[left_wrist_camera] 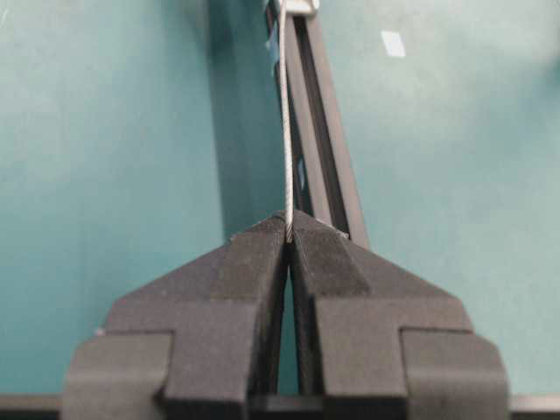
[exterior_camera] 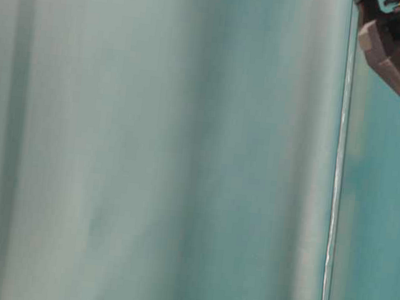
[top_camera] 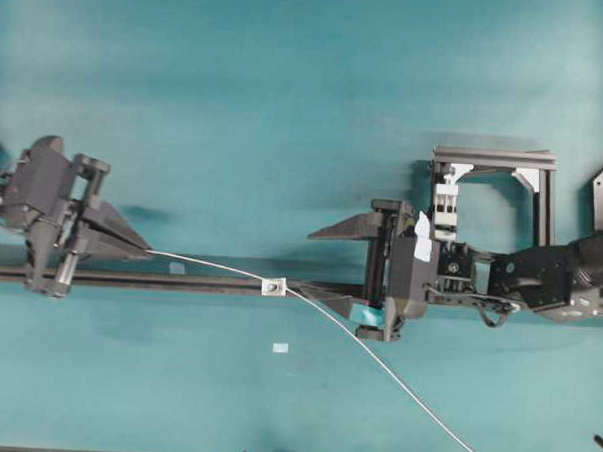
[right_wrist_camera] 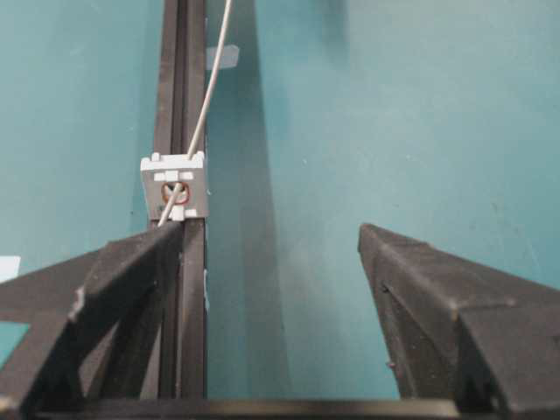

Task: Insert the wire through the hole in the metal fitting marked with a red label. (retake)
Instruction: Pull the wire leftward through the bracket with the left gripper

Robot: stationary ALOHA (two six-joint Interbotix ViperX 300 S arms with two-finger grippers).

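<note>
Teal matting (top_camera: pixel 288 85) covers the whole work surface, crossed by a long black slotted metal rail (top_camera: pixel 199 281) that runs left to right in the overhead view.

On the left, the left gripper (top_camera: pixel 140 245), a pair of black wedge-shaped foam-faced fingers, is pressed tight together on the long, thin, pale grey-white wire (top_camera: pixel 210 262). The left wrist view shows the strand coming out of the very tip of the closed fingers (left_wrist_camera: pixel 254 262) and running straight ahead along the rail. Gripping it that close to the end probably serves to draw the wire along the rail line.

From there the wire reaches the small silvery square metal fitting (top_camera: pixel 273 285) seated on the rail. In the right wrist view it passes through the dark, red-ringed central hole (right_wrist_camera: pixel 178 192) and continues on the near side, so the threading looks done, or nearly so. Past the fitting it trails loosely across the mat to the lower edge.

The right gripper (top_camera: pixel 352 268) stands with its black fingers spread wide, straddling the rail just beside the fitting and holding nothing; my guess is that it has let go of the wire, whose emerged end the left gripper is drawing away.

Much stays uncertain: the table-level view is only blurred teal with a finger at one corner, the wire's far end is cut off by the frame, and the hole is barely resolved from overhead
</note>
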